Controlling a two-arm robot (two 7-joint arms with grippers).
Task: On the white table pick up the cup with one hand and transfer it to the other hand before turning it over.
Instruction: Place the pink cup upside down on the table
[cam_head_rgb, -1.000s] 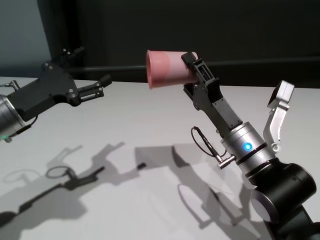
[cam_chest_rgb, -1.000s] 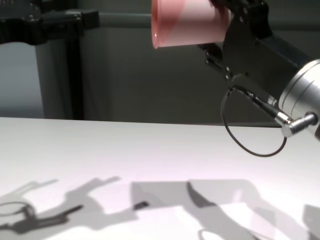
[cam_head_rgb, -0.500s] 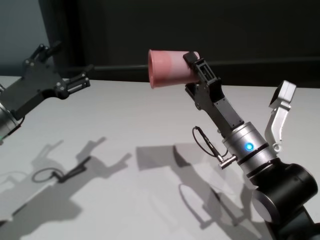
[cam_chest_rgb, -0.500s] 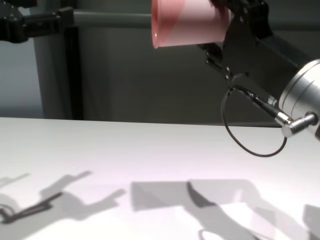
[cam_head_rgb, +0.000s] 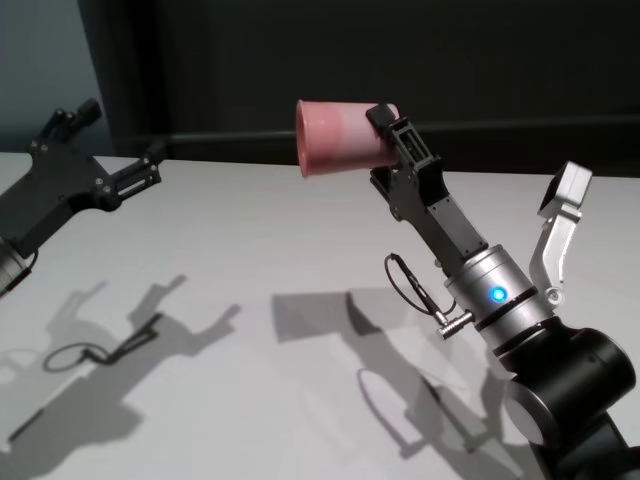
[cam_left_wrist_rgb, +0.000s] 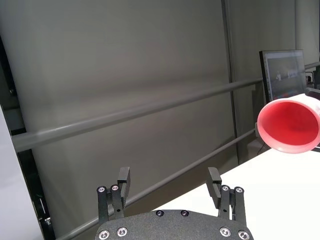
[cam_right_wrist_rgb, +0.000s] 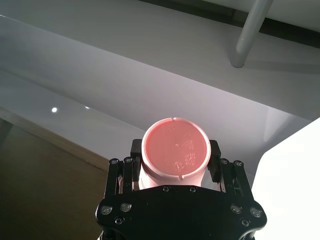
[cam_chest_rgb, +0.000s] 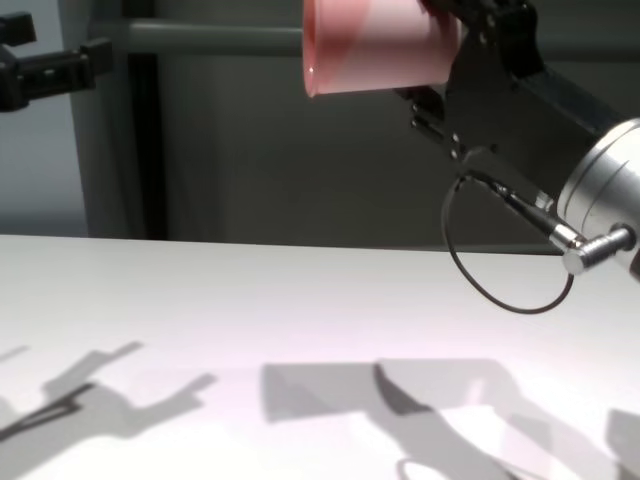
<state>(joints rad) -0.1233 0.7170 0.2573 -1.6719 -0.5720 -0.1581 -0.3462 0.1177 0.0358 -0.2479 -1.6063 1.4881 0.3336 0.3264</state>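
My right gripper (cam_head_rgb: 378, 147) is shut on the pink cup (cam_head_rgb: 335, 138) near its base and holds it on its side, high above the white table (cam_head_rgb: 250, 250), rim pointing left. The right wrist view shows the cup's flat base (cam_right_wrist_rgb: 175, 148) between the fingers (cam_right_wrist_rgb: 214, 150). The chest view shows the cup (cam_chest_rgb: 375, 50) at the top, in the right gripper (cam_chest_rgb: 445, 55). My left gripper (cam_head_rgb: 122, 128) is open and empty at the far left, well apart from the cup, its jaws facing it. The left wrist view looks past the open left gripper (cam_left_wrist_rgb: 169, 176) into the cup's mouth (cam_left_wrist_rgb: 289, 126).
A thin black cable loop (cam_head_rgb: 405, 285) hangs from the right wrist. A white boxy part (cam_head_rgb: 560, 225) stands at the right arm's side. A dark wall with a grey rail (cam_chest_rgb: 220, 38) lies beyond the table's far edge. A monitor (cam_left_wrist_rgb: 282, 72) stands far off.
My left gripper has drawn back to the left, away from the cup, and its shadow has slid left on the table. The right gripper and the cup have stayed still.
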